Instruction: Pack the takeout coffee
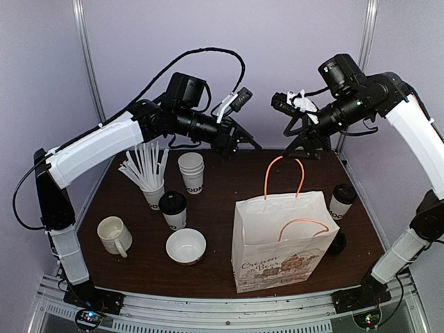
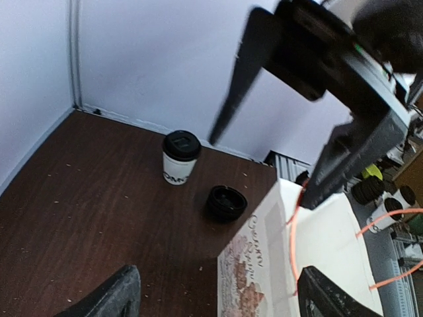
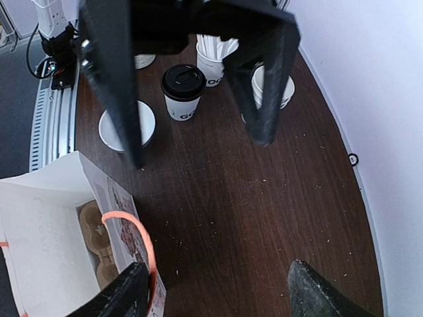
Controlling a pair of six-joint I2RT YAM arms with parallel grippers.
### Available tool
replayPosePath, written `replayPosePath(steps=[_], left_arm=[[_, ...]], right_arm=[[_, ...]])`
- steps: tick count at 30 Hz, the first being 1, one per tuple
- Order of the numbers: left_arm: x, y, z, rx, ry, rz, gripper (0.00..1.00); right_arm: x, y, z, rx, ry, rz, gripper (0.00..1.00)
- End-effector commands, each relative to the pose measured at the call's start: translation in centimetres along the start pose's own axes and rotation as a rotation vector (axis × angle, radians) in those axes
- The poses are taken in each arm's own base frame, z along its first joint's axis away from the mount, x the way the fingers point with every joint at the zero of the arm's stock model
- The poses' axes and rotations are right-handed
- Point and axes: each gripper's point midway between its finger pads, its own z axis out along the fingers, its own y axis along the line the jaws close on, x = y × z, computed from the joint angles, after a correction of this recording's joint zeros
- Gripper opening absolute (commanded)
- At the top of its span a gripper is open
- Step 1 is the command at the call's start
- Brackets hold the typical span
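One takeout coffee (image 1: pixel 173 210), a white cup with a black lid, stands left of centre; it also shows in the right wrist view (image 3: pixel 182 91). The other takeout coffee (image 1: pixel 340 202) stands right of the white paper bag (image 1: pixel 281 239), and the left wrist camera sees it near the wall (image 2: pixel 180 157). My left gripper (image 1: pixel 244 147) and right gripper (image 1: pixel 295 142) hang high at the back, facing each other above the bag's upright orange handle (image 1: pixel 281 173). Both are open with nothing between their fingers: left gripper (image 2: pixel 218 300), right gripper (image 3: pixel 218 294). A cardboard carrier (image 3: pixel 99 238) lies inside the bag.
A handled mug (image 1: pixel 114 236), a white bowl (image 1: pixel 186 245), a cup of straws (image 1: pixel 149 177) and a stack of lidless cups (image 1: pixel 192 171) crowd the left half. A loose black lid (image 2: pixel 227 203) lies beside the bag. Walls close in the back and sides.
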Motion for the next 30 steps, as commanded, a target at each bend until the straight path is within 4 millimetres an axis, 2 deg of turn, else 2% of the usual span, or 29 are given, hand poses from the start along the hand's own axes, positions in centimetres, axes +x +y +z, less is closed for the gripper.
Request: replayPosePath(steps=[1,5,7,11,15,18,19,22,24,30], left_arm=[[1.5,-5.1,1.4,0.143,0.069,0.039,0.87],[1.8,-6.1,2.4,0.176,0.084,0.050,0.87],[1.8,-6.0,2.9,0.163,0.090,0.051,0.87],[1.9,-5.5,4.4,0.155,0.105,0.012,0.80],[1.7,-5.6,5.2,0.192,0.101,0.004,0.60],[1.2,-5.6,5.3,0.191,0.086,0.018,0.32],[1.0,-5.5,5.3,0.184,0.081,0.028,0.26],[0.1,-5.4,5.0,0.163,0.059,0.065,0.17],[-0.7,-5.2,4.9,0.142,0.041,0.096,0.01],[-3.0,-3.8,4.4,0.030,-0.010,0.245,0.00]], right_arm=[[-1.1,1.1,-2.0,-0.044,-0.073,0.013,0.76],[-1.7,1.8,-3.0,-0.083,-0.112,0.017,0.77],[-1.8,1.8,-3.7,-0.080,-0.128,0.020,0.77],[-1.5,1.0,-4.7,-0.042,-0.142,0.035,0.77],[-0.9,-0.1,-5.4,-0.005,-0.151,0.070,0.77],[-0.2,-1.0,-5.6,0.025,-0.149,0.096,0.77],[0.1,-1.4,-5.7,0.037,-0.148,0.106,0.77],[0.7,-2.8,-5.8,0.078,-0.149,0.133,0.76],[1.4,-4.0,-5.6,0.107,-0.142,0.155,0.76],[4.4,-8.6,-5.0,0.191,-0.129,0.285,0.75]])
